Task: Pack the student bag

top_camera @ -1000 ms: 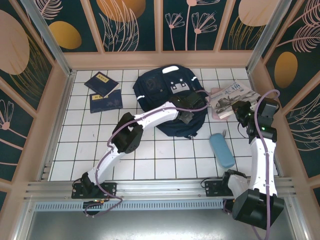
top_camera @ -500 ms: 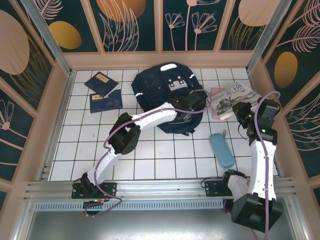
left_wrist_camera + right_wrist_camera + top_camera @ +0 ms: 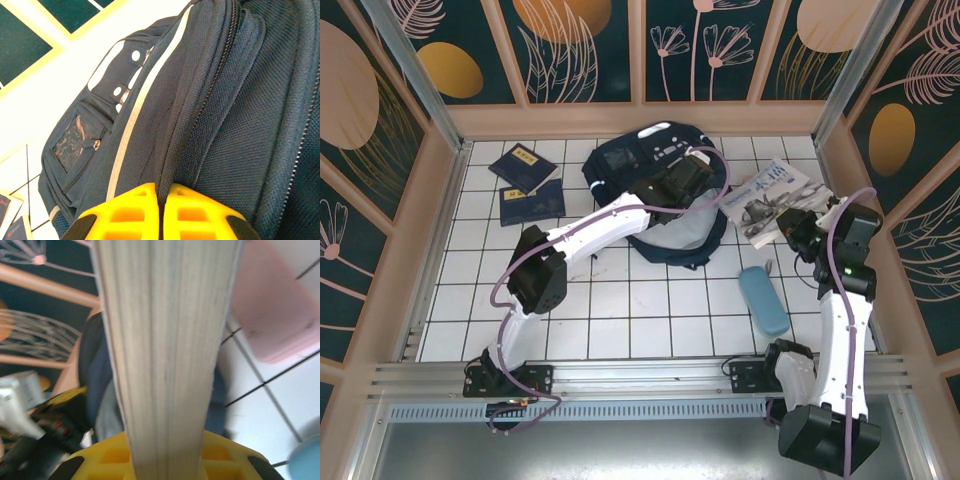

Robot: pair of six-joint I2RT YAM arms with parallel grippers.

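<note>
Student bag (image 3: pixel 620 165) is bunching up toward the rear wall at the back of the tiled surface (image 3: pixel 650 300). The left gripper (image 3: pixel 161 192), its jaws now clamped shut on a fabric fold beside the zip, is hauling it upward. The right gripper (image 3: pixel 802 228) is pinching the magazine (image 3: pixel 765 200) between its jaws, waiting alongside. Judging by that lift, the bag's mouth is being opened for loading.

- Surface (image 3: pixel 620 320): white tiles, dark grid lines.
- Two navy booklets with yellow labels at far left, one (image 3: pixel 523 163) just behind the other (image 3: pixel 532 202).
- Magazine (image 3: pixel 768 198) at far right, cover up.
- Blue case (image 3: pixel 763 300) nearer than the magazine, apart from it.
- Pink item (image 3: pixel 277 315), blurred, on the tiles.
- Floral wall panels (image 3: pixel 580 50) all round.
</note>
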